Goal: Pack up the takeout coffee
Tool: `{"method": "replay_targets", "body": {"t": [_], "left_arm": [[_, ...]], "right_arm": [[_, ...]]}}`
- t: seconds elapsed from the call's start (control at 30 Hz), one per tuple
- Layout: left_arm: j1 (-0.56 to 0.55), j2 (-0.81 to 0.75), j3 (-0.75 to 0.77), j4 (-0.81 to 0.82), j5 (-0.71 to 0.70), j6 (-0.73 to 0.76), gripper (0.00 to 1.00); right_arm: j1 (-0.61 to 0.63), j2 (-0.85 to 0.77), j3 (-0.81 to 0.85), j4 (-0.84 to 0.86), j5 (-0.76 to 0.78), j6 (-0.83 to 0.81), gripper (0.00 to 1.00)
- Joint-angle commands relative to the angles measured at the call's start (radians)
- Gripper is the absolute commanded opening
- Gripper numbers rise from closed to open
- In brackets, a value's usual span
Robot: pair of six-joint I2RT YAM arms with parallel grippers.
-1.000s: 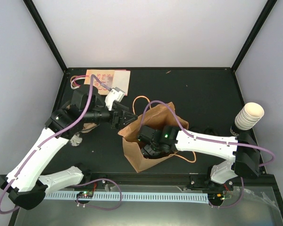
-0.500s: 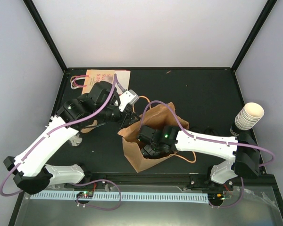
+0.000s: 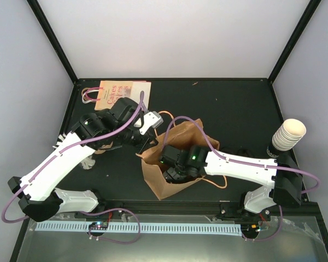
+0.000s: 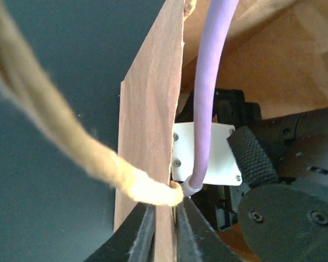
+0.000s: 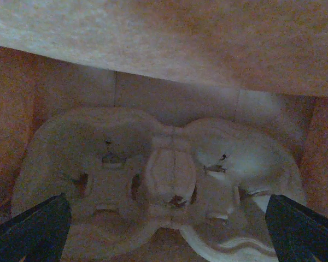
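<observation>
Cannot place the coffee relative to either gripper. Pinching the bag (image 3: 158, 183) rim beside its rope handle (image 4: 71, 136) with the left gripper (image 4: 165, 232); holding the right gripper (image 5: 164, 229) wide inside the bag, over a pulp tray (image 5: 169, 174).

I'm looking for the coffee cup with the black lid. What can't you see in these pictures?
- Takeout coffee: not in any view.
- Right pincer: tips hidden in the top view, down inside the brown bag.
- Left pincer: left wrist view, mostly cut off by the bottom edge.
- Pulp tray: right wrist view, dim and blurred.
</observation>
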Motion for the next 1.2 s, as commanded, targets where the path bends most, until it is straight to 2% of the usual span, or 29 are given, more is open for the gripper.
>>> {"method": "replay_targets", "body": {"t": [0.0, 0.33, 0.8, 1.17], "left_arm": [[-0.01, 0.006, 0.051, -0.053, -0.042, 0.023, 0.09], [-0.01, 0.0, 0.091, -0.076, -0.081, 0.031, 0.02], [-0.01, 0.029, 0.116, -0.098, -0.137, 0.035, 0.02], [-0.011, 0.028, 0.12, -0.101, -0.191, 0.033, 0.02]], "right_arm": [[-0.003, -0.044, 0.002, 0.003, 0.033, 0.006, 1.0], [-0.004, -0.14, 0.045, -0.026, 0.155, 0.025, 1.0], [-0.001, -0.251, 0.129, -0.023, 0.189, -0.014, 1.0], [-0.003, -0.423, 0.132, 0.038, 0.221, -0.006, 1.0]]}}
